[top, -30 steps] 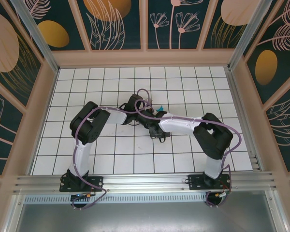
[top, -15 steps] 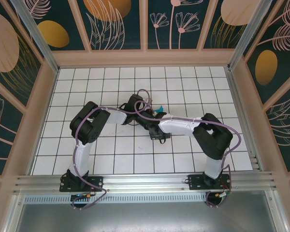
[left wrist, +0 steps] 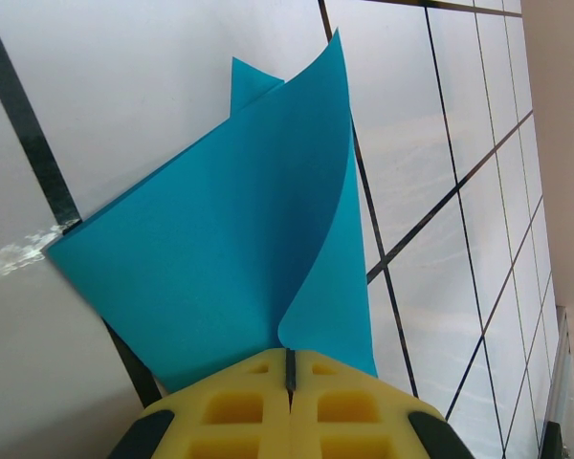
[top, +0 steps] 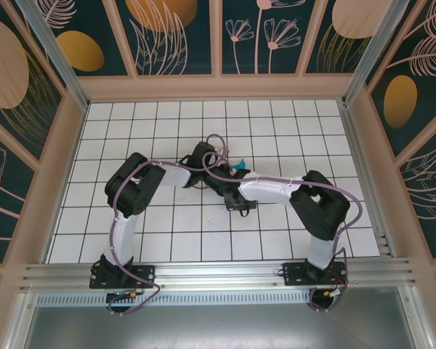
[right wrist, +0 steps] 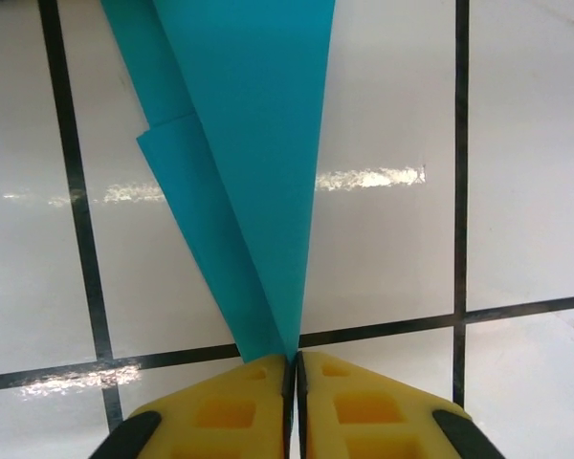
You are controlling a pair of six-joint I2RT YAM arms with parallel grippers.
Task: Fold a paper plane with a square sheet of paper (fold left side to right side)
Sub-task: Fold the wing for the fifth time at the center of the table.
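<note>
A thin teal-blue sheet of paper, folded into a creased wedge, sits near the middle of the white tiled table, whose top is ruled with black grid lines. Both arms reach in over the table's middle and meet at the sheet.

In the left wrist view, the left gripper has its yellow pads pressed together on the sheet's near edge. One layer curls up from the pads in a soft arc, and a broader layer lies flat on the table behind it.

In the right wrist view, the right gripper has the narrow tip of the wedge between slightly open yellow pads. The paper fans wider away from them across a grid line of the table, with a second layer showing along one side.
</note>
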